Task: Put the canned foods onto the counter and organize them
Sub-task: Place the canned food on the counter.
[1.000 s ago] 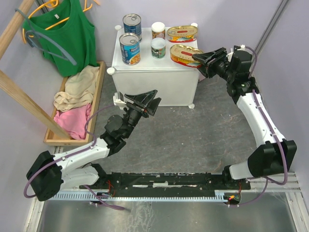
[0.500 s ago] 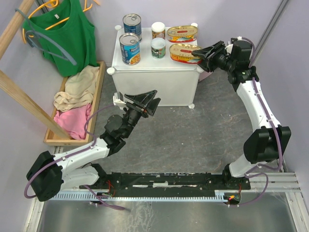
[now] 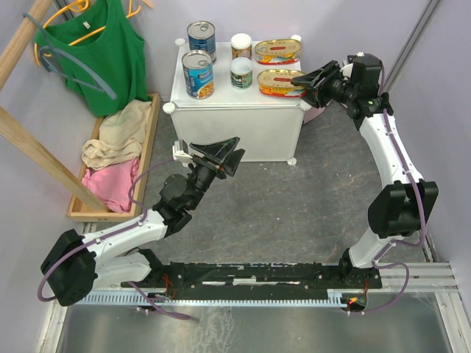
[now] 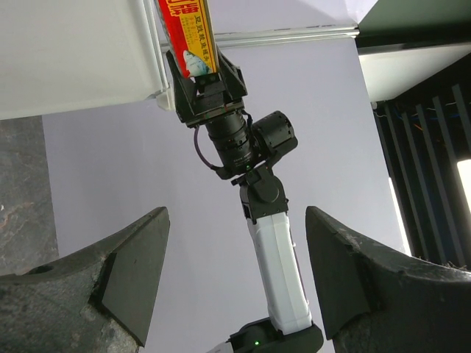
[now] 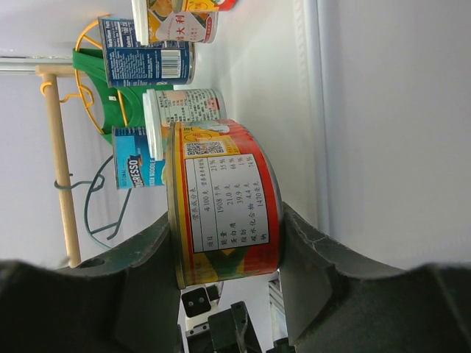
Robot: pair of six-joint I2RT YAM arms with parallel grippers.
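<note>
The white counter (image 3: pixel 235 110) carries two tall blue-labelled cans (image 3: pixel 201 37) (image 3: pixel 197 73), two small white-topped cans (image 3: pixel 241 45) (image 3: pixel 241 72) and a gold oval tin (image 3: pixel 277 51) at the back right. My right gripper (image 3: pixel 303 81) is shut on the second oval tin (image 3: pixel 278 82) at the counter's right front, one finger on its top and one under it. In the right wrist view the tin (image 5: pixel 224 195) fills the gripper (image 5: pixel 224 220), with the counter top (image 5: pixel 383 125) beside it. My left gripper (image 3: pixel 221 154) is open and empty over the floor; its wrist view (image 4: pixel 235 220) looks at the right arm (image 4: pixel 276 272).
A wooden tray of clothes (image 3: pixel 110 158) lies left of the counter. A green top (image 3: pixel 99 51) hangs on a wooden rack above it. Purple walls close in behind and on the right. Grey floor (image 3: pixel 294 206) lies between the arms and the counter.
My right gripper has moved only slightly, carrying the oval tin with it. The left arm has not moved.
</note>
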